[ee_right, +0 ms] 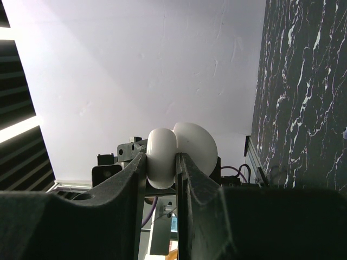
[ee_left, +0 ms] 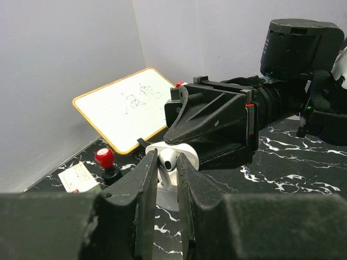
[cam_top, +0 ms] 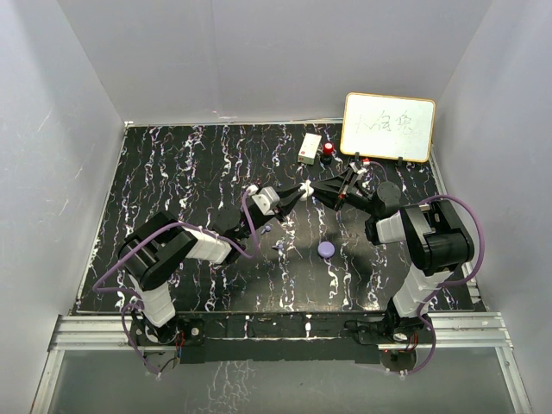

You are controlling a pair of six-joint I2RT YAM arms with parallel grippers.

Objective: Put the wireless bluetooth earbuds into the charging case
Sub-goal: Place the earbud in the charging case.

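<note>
The earbud point(ee_left: 167, 161) is a small, pale, rounded piece with a dark spot on its head. It sits between the tips of my left gripper point(ee_left: 166, 156), right at the mouth of the charging case point(ee_right: 195, 142) and held up off the table. The left fingers are pinched to a narrow slot with the bud in it. I cannot tell whether the bud is already partly seated in its well.

I judge it to be almost weightless, hard and glossy, so a rounded shell like this could squirt out of flat pads under a hard squeeze. The flatter flanks below the head look like the best place to hold it, with light pressure.

The case is a smooth white clamshell with its lid swung open. My right gripper point(ee_right: 160, 156) has closed its fingers on one lobe, and the other lobe bulges out beside them. The case is stiff and slick, and it could twist in that grip if I push the bud in off-axis. The hinge is the weak part, so any load belongs on the body.

In the overhead view the two grippers meet nose to nose above the black marbled table point(cam_top: 198, 172). A round lilac puck point(cam_top: 325, 248) lies on it nearer the arm bases. At the far edge are a small white box point(cam_top: 309, 148), a red-topped knob point(cam_top: 329, 152) and a whiteboard point(cam_top: 388, 127).
</note>
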